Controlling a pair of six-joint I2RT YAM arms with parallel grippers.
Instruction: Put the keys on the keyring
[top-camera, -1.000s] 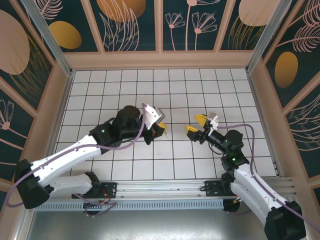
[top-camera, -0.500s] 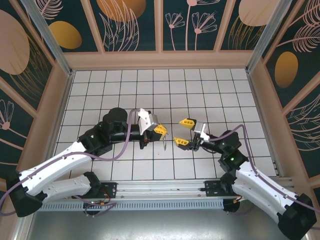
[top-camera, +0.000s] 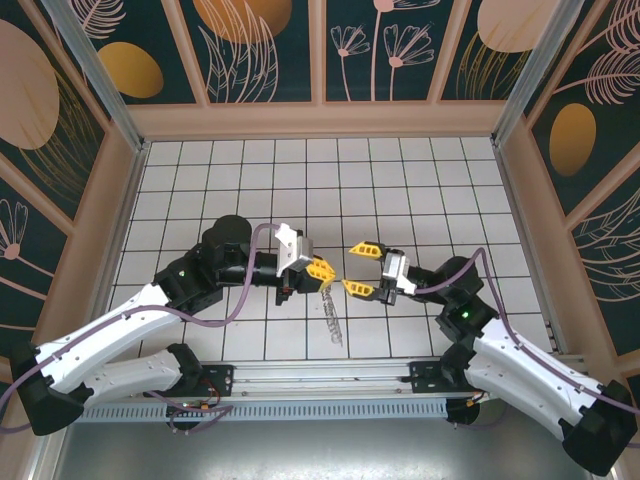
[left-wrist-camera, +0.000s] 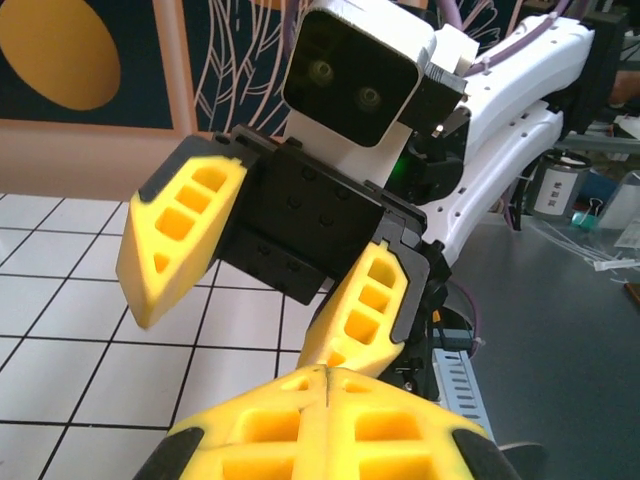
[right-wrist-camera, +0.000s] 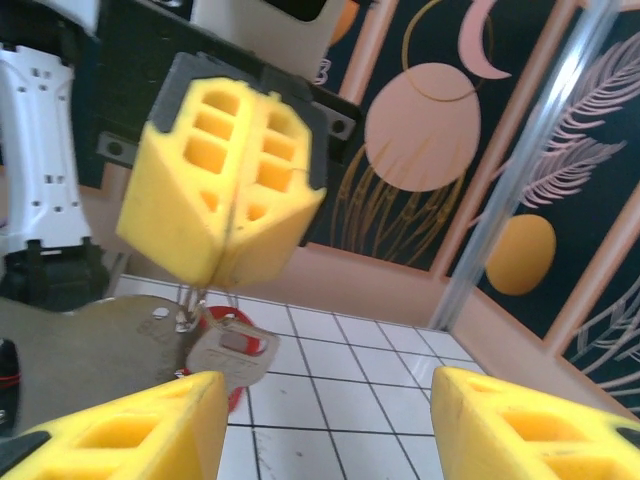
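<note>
Keys hanging from a pinched keyring
Keys (top-camera: 332, 318), silvery with a red-headed piece (right-wrist-camera: 237, 400), dangle below the thin keyring (right-wrist-camera: 190, 297) over the tiled table (top-camera: 400, 170), toward the middle of its near edge. Left gripper (top-camera: 322, 270) is clamped tight on the ring's top. Right gripper (top-camera: 350, 267) faces it just beside, jaws partly spread, holding nothing.

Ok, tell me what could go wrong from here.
1. The keys dangle under the shut left claw, which seems to pinch only the thin keyring. A nudge could pull it loose.
2. The open right claw faces it almost tip to tip, so the yellow fingers might collide.
</note>
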